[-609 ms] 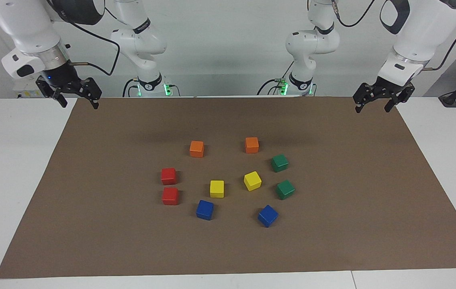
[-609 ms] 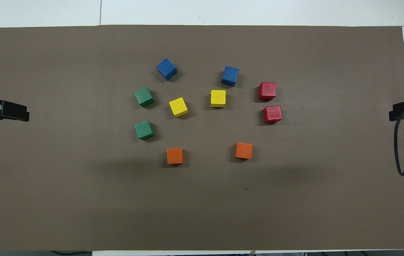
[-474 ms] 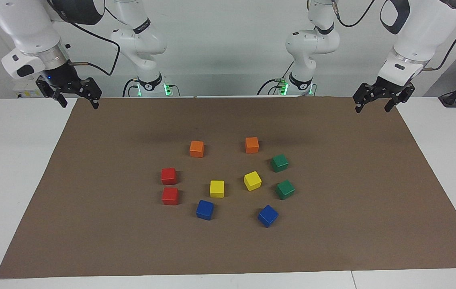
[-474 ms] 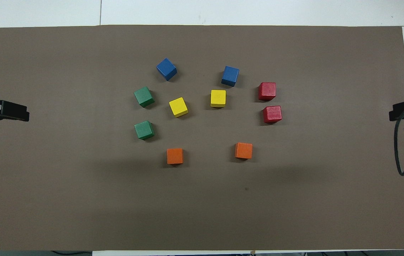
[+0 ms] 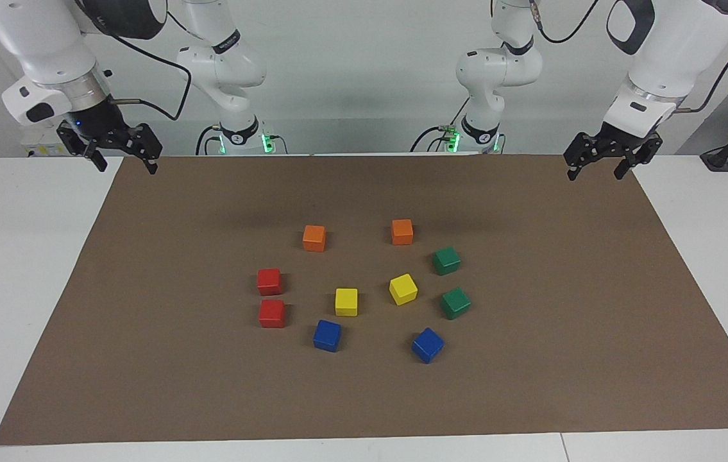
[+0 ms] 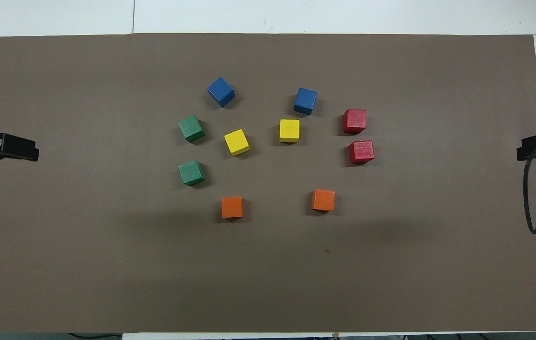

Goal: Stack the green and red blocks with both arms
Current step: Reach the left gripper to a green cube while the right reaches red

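Green blocks (image 5: 451,281), red blocks (image 5: 270,298) unstacked — no legible writing, arms waiting

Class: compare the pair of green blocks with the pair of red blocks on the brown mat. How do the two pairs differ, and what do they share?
1. The green blocks lie toward the left arm's end; the red blocks lie toward the right arm's end.
2. The green blocks sit turned at an angle to the mat's edges; the red ones sit nearly square.
3. The gap between the green blocks looks wider than that between the red.

Shared: same size, unstacked, flat on the mat.

Both arms (image 5: 671,45) are glossy white with dark grey joint caps; black cables loop alongside; green lights glow at their bases.
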Motion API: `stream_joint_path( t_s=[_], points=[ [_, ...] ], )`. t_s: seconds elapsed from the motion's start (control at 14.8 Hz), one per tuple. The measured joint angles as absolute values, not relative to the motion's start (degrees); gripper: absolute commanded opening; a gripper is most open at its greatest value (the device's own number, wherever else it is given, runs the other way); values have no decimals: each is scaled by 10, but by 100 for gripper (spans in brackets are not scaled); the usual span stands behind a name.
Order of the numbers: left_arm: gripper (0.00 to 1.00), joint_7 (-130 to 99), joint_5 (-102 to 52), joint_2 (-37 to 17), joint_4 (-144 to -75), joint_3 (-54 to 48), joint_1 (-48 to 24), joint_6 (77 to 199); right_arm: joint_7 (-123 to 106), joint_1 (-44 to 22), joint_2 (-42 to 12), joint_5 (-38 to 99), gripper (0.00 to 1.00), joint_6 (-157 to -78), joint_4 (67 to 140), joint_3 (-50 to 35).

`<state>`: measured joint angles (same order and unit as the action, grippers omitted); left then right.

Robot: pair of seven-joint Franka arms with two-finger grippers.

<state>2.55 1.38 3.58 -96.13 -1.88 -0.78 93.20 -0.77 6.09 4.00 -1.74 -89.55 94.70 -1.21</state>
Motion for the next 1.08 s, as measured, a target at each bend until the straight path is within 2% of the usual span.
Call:
stream_joint_path(
  t_s=[0.27, 0.47, 0.74, 0.95, 1.08],
  points=[
    [100, 28, 14, 37, -968, -20, -8, 932, -1, 51, 40, -12, 100, -895, 955, -15],
    [100, 28, 14, 39, -968, -20, -8, 931, 41, 10, 35, -7, 100, -896, 960, -18],
    [100, 22, 14, 40, -972, -21, -10, 931, 112, -48, 0, -1, 100, -937, 962, -20],
    [100, -16, 11, 28, -982, -27, -35, 945, 119, -51, -29, 0, 100, -969, 962, -20],
    [100, -67, 11, 1, -987, -28, -60, 976, 119, -50, -47, 1, 100, -986, 963, -19]
  ],
)
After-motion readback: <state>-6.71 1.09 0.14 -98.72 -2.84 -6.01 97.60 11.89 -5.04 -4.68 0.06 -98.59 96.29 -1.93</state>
